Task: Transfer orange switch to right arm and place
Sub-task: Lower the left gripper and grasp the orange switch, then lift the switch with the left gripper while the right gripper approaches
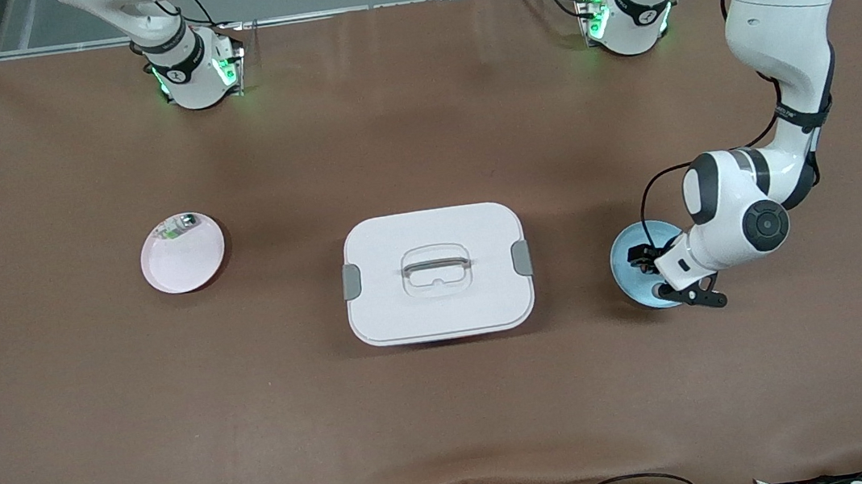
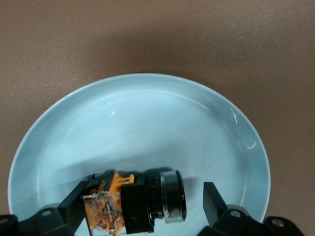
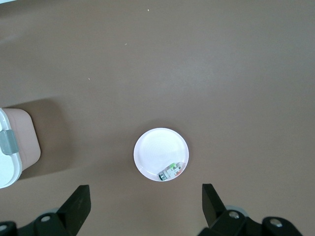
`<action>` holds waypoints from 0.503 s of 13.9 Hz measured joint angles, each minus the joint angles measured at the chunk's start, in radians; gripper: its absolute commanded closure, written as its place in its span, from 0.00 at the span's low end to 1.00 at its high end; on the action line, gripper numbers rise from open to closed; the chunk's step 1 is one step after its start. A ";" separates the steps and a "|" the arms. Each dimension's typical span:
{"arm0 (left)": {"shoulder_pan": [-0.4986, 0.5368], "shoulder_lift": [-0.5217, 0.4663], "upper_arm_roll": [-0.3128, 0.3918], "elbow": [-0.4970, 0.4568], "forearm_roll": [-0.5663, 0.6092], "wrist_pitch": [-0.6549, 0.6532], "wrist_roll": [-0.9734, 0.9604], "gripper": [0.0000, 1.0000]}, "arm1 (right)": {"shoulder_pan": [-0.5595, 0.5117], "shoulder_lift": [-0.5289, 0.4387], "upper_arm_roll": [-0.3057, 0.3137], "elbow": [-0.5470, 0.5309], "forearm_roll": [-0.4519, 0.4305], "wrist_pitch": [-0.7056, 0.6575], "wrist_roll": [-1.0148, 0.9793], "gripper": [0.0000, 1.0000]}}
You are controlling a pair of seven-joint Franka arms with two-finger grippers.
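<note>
The orange switch (image 2: 133, 204), a black body with orange sections and a round black end, lies on its side in the pale blue plate (image 2: 147, 118) near the left arm's end of the table. My left gripper (image 2: 145, 204) is low in the plate (image 1: 630, 248), open. One finger is at the switch's orange end and the other stands clear of its round end. In the front view the left gripper (image 1: 650, 275) hides the switch. My right gripper (image 3: 145, 204) is open and empty, high over the table near the pink plate (image 3: 157, 147). It is at the left edge of the front view.
The pink plate (image 1: 182, 266) toward the right arm's end holds a small green-and-silver part (image 1: 179, 226). A white lidded box (image 1: 436, 274) with grey latches sits mid-table between the two plates; its corner shows in the right wrist view (image 3: 7, 147).
</note>
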 measured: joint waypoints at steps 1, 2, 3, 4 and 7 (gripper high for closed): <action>0.000 0.000 0.000 0.000 0.000 0.000 0.000 0.24 | 0.000 0.000 0.000 0.000 0.000 0.000 0.000 0.00; 0.000 0.000 0.000 0.000 0.000 0.000 0.000 0.35 | -0.001 0.000 0.000 0.000 0.000 0.000 0.000 0.00; 0.000 0.000 0.000 0.000 0.000 0.000 0.000 0.48 | -0.001 0.000 0.000 0.000 0.000 0.001 0.000 0.00; 0.001 0.000 0.000 0.002 0.000 0.001 0.000 0.58 | -0.001 0.000 0.000 0.000 0.000 0.002 0.000 0.00; 0.003 -0.001 0.001 0.006 0.000 0.001 -0.004 0.65 | -0.001 0.001 0.000 0.000 0.000 0.002 0.000 0.00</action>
